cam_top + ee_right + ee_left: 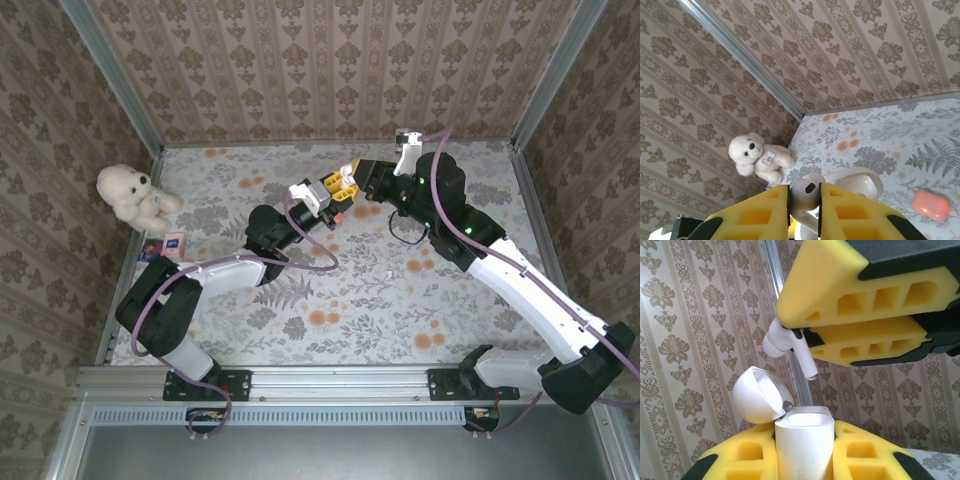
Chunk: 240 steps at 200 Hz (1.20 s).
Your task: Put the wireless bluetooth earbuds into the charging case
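Insertion step: left end effector [804, 462] grips the open case [805, 432]; right end effector [804, 210] pinches a white earbud [784, 342] above it, which likely needs aligning, then lowering.

Listed: one white earbud [782, 340], one open white charging case [805, 445], one orange-red rounded case [930, 205], and one plush bear [135, 195] are counted.

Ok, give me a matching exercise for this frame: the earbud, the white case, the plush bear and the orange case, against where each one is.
1 white earbud
2 white charging case
3 plush bear
4 orange case

A lying loose mid-table
B pinched in the right gripper
C sitting against the left wall
D held in the left gripper, lid open

Pairs: 1-B, 2-D, 3-C, 4-A.
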Tool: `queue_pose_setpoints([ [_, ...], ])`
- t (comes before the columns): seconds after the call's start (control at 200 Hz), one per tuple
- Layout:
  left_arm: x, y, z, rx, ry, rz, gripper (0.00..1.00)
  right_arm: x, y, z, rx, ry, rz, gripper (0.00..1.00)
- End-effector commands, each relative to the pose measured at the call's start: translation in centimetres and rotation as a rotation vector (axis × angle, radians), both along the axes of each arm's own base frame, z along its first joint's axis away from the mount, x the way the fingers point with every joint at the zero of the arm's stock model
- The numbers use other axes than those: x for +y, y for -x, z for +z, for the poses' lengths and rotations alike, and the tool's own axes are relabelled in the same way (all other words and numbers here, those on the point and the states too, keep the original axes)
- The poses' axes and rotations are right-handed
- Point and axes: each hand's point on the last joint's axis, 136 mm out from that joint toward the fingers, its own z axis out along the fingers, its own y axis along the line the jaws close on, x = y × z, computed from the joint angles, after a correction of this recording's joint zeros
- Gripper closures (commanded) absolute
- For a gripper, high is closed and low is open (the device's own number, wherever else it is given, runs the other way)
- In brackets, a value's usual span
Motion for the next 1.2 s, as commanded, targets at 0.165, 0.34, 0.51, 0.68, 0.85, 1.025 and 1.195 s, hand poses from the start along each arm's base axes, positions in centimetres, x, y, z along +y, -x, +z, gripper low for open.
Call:
queue_pose_setpoints([
  [0.165,0.7,0.8,3.9,-0.045,0.092,-0.011,1.00,-0.2,-0.6,1.5,-0.063,-0.136,-0.030,0.81],
  [0.34,0.7,0.7,4.2,-0.040,0.105,-0.005,1.00,0.1,-0.9,0.6,-0.050,-0.159,-0.030,0.81],
  [0.51,0.7,0.6,4.3,-0.034,0.108,-0.001,1.00,0.3,-1.0,-0.1,-0.043,-0.179,-0.027,0.81],
  [0.68,0.9,0.3,4.5,-0.031,0.119,0.011,1.00,0.4,-0.8,-0.6,-0.041,-0.193,-0.023,0.82],
  [0.85,0.9,0.0,4.8,-0.025,0.130,0.022,1.00,0.5,-0.6,-1.2,-0.032,-0.195,-0.020,0.82],
  [1.025,0.8,-0.3,4.8,-0.018,0.135,0.026,1.00,0.8,-0.6,-1.9,-0.021,-0.197,-0.015,0.82],
  [1.195,0.7,-0.4,4.7,-0.012,0.135,0.027,1.00,1.2,-0.5,-2.0,-0.021,-0.197,-0.004,0.83],
])
